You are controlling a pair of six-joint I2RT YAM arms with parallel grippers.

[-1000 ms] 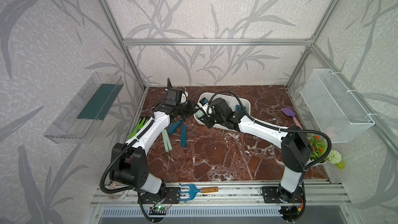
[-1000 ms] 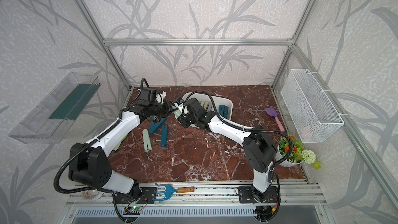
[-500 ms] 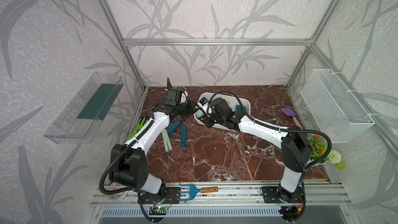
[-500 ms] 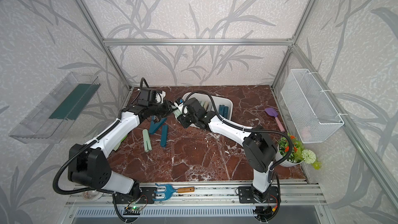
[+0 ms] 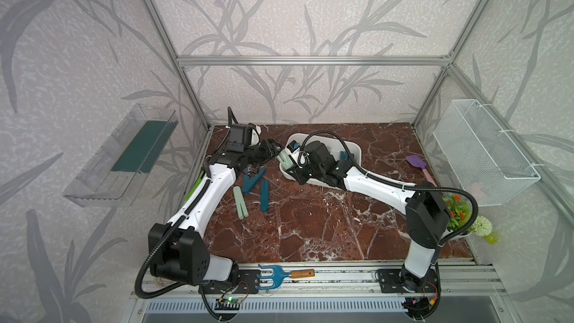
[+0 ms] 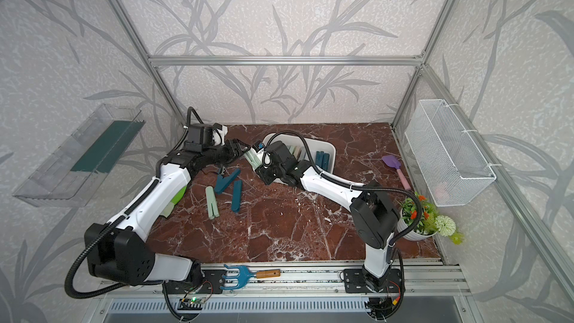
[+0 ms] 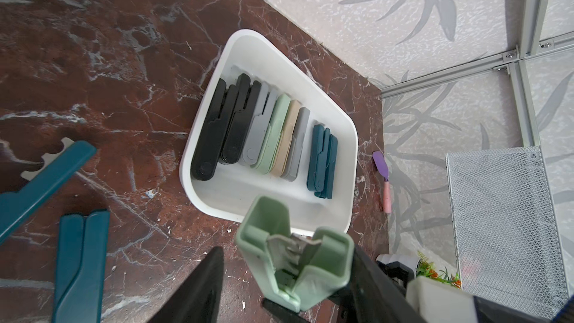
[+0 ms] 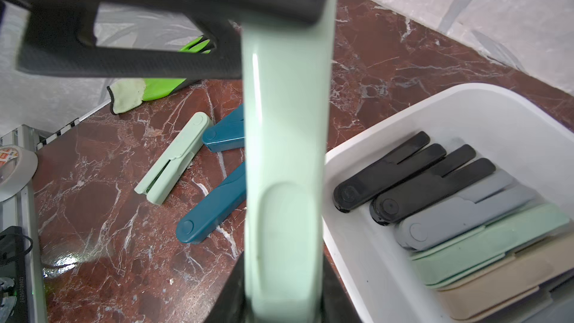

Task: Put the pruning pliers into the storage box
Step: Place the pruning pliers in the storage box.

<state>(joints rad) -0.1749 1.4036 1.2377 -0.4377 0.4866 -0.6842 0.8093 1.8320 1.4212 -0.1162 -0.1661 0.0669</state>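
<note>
My right gripper [image 8: 282,290] is shut on a mint green pruning pliers [image 8: 285,150], held in the air beside the near left end of the white storage box [image 5: 354,150]. The left gripper [image 7: 287,262] stands open around that tool's [image 7: 295,256] other end, with a gap on one side. Both top views show the two grippers meeting there, left [image 6: 240,147] and right [image 5: 287,163]. Several black, grey, mint, beige and teal pliers [image 7: 264,125] lie in a row inside the box [image 7: 352,156]. Loose on the table are a mint one [image 5: 240,201] and two teal ones [image 5: 264,195] [image 5: 253,180].
A blue hand rake [image 5: 279,274] lies on the front rail. A purple spatula [image 5: 417,164] and a flower pot [image 5: 459,212] sit at the right, below a wire basket [image 5: 484,156]. A clear bin [image 5: 121,156] hangs at left. A green glove [image 8: 155,88] lies by the left wall.
The left gripper's jaws have spread apart from the mint pliers they were shut on. The right gripper keeps its hold, and the left arm has drawn back a little, up and to the left.
</note>
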